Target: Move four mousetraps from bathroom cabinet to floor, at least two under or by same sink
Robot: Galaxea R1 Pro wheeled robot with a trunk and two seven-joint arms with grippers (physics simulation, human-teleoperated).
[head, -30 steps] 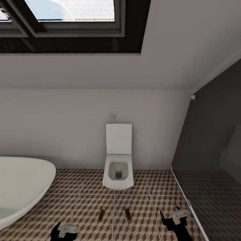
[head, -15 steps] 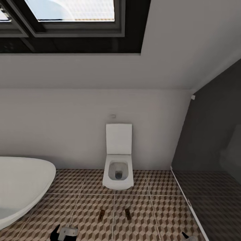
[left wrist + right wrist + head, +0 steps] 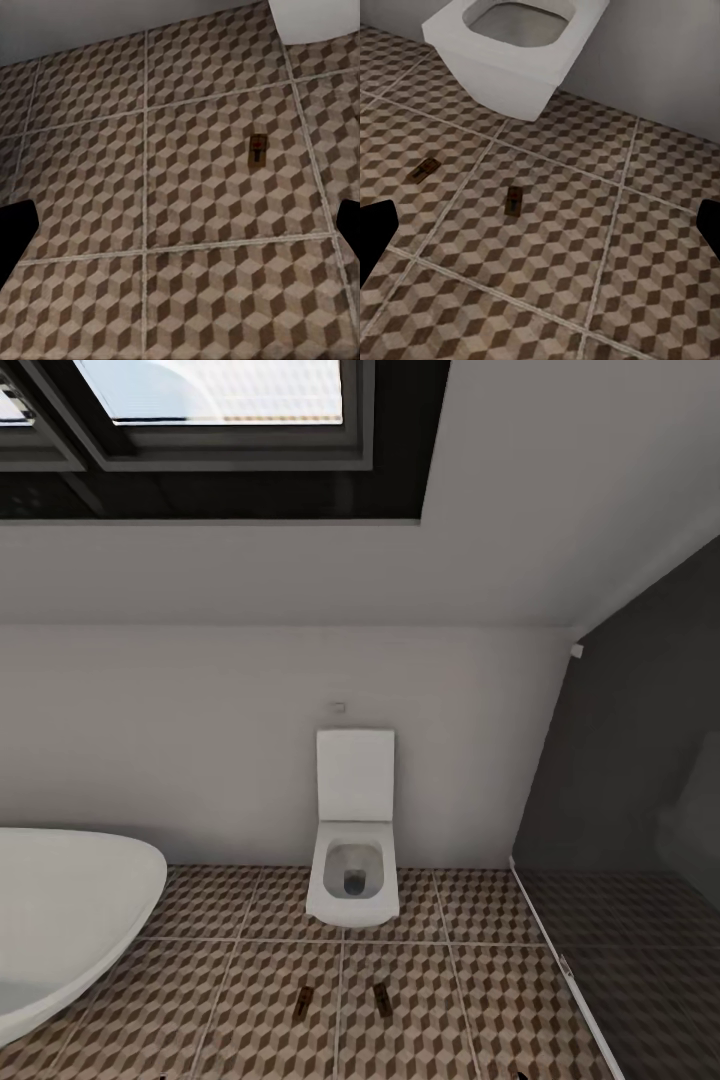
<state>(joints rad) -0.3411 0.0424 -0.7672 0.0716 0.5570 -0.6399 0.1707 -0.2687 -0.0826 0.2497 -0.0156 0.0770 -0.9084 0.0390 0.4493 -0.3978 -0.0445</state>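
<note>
Both grippers spread wide, empty; ahead of the right gripper (image 3: 540, 225), two tiny dark-brown wooden mousetraps (image 3: 514, 200) on cube-patterned tile floor (image 3: 645, 262).

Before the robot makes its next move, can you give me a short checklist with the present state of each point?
1. Two mousetraps lie on the bathroom floor: the left mousetrap and the right mousetrap. Ok.
2. Both on the same tiled surface: ok.
3. All four placed: not ok, two are seen.
4. Two beside the sink: cannot tell; they lie before the toilet.
5. Left tool and right tool free: ok, both open, empty.
</note>
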